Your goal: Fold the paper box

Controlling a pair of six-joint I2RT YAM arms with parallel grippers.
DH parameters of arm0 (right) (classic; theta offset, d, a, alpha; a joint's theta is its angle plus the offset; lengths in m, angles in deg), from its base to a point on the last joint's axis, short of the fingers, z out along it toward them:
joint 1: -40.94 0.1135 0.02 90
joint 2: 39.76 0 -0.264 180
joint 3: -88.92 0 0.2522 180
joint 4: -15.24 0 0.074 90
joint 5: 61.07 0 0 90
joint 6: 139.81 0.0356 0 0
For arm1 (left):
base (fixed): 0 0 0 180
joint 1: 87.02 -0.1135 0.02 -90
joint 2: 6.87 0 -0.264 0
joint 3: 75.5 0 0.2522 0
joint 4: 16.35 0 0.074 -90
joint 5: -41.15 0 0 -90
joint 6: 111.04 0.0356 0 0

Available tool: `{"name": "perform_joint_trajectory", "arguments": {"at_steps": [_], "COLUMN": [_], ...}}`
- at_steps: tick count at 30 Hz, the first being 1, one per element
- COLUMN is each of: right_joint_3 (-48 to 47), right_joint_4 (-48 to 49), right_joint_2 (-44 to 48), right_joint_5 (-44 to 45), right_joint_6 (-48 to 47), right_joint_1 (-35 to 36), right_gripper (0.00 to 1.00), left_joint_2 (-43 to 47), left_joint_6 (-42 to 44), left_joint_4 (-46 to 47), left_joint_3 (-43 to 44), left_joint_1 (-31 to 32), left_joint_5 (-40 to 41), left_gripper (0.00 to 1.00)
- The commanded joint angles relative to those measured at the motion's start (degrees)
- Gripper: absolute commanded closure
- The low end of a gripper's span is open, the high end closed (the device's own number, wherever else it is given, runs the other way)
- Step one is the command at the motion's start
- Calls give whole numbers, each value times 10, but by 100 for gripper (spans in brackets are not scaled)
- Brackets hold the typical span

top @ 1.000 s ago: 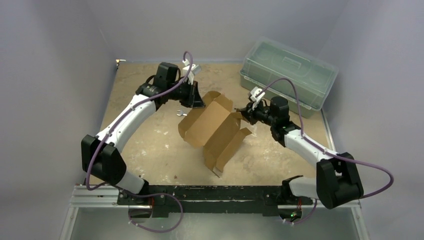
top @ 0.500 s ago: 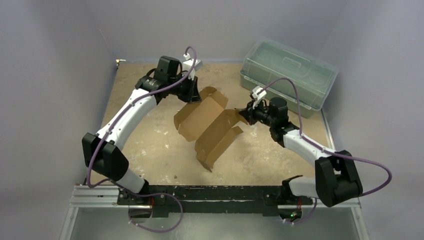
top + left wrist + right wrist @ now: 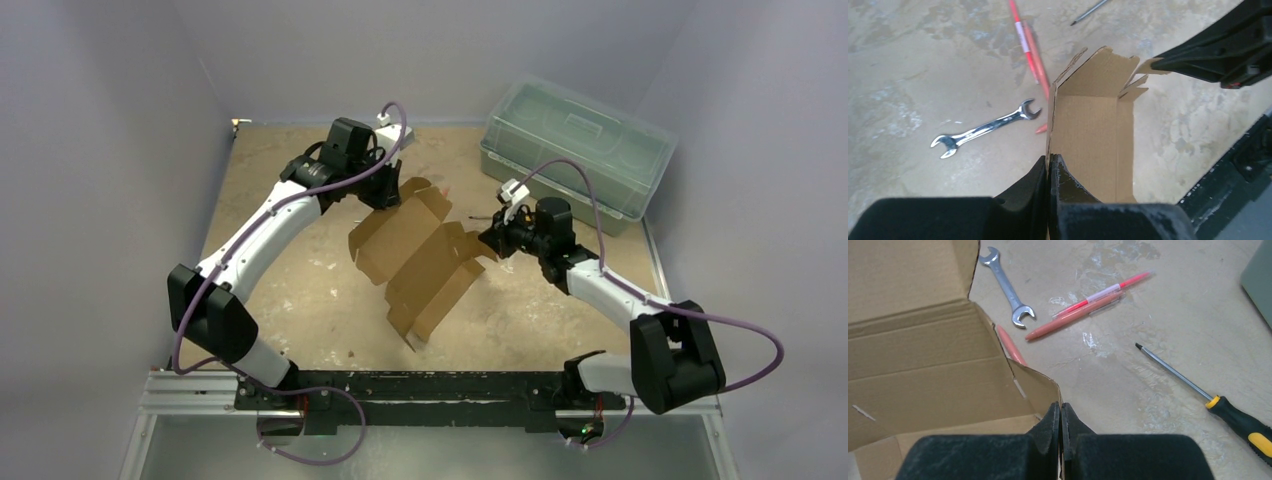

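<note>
The paper box [image 3: 420,255] is a plain brown cardboard sheet with raised flaps, held off the table between both arms. My left gripper [image 3: 392,196] is shut on its far upper flap edge; in the left wrist view [image 3: 1049,162] the jaws pinch the thin cardboard wall [image 3: 1093,130]. My right gripper [image 3: 490,240] is shut on the right side flap; in the right wrist view [image 3: 1061,410] the jaws clamp the flap's edge [image 3: 1038,387]. The box's near end hangs toward the table front.
A translucent green lidded bin [image 3: 575,150] stands at the back right. A silver wrench [image 3: 983,129], red pens [image 3: 1028,45] and a yellow-handled screwdriver [image 3: 1228,412] lie on the sandy table under and beyond the box.
Both grippers have moved the box only a little. The left wrist has turned, and the box's near end has swung leftward.
</note>
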Motion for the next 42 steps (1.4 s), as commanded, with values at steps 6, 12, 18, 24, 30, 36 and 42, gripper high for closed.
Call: {"name": "perform_joint_trajectory", "arguments": {"at_steps": [6,12,18,24,30,36,42], "right_joint_3": [-53,-61,-45,-41,-36,-30,-22], "right_joint_4": [12,60,62,53,43,37,34], "right_joint_2": [-29,-47,-68,-79,-82,-70,-53], "right_joint_5": [14,38,38,33,32,23,18], "right_joint_6": [21,71,71,73,69,61,49], "right_joint_1": [38,45,48,49,52,54,54], "right_gripper": [100,100,100,100,100,100,100], "left_joint_2": [64,87,122,153,169,168,171], "left_joint_6": [69,85,78,72,47,-15,-76], "left_joint_4": [73,96,131,146,161,176,194], "left_joint_3": [-1,6,-63,-103,-126,-159,-186], "left_joint_1": [-1,-1,10,16,26,28,29], "left_joint_5": [96,83,40,31,4,-36,-64], "left_gripper": [100,100,100,100,100,100,100]}}
